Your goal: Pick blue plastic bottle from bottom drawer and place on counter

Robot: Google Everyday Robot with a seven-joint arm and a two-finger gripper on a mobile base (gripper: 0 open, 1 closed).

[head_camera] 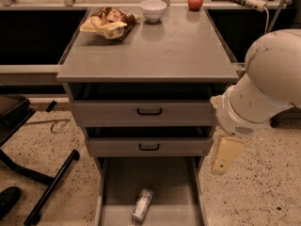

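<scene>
Just right of the bottom drawer (155,175), gripper (225,155) downturned.

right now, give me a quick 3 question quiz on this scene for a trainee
1. True or false: the bottle stands upright on the counter.
2. What sits between the chip bag and the apple? A) bowl B) mug C) plate
3. Where is the gripper relative to the bottom drawer?

Key
1. False: it lies in the bottom drawer.
2. A
3. Right of it, outside it, apart from the bottle.
</scene>
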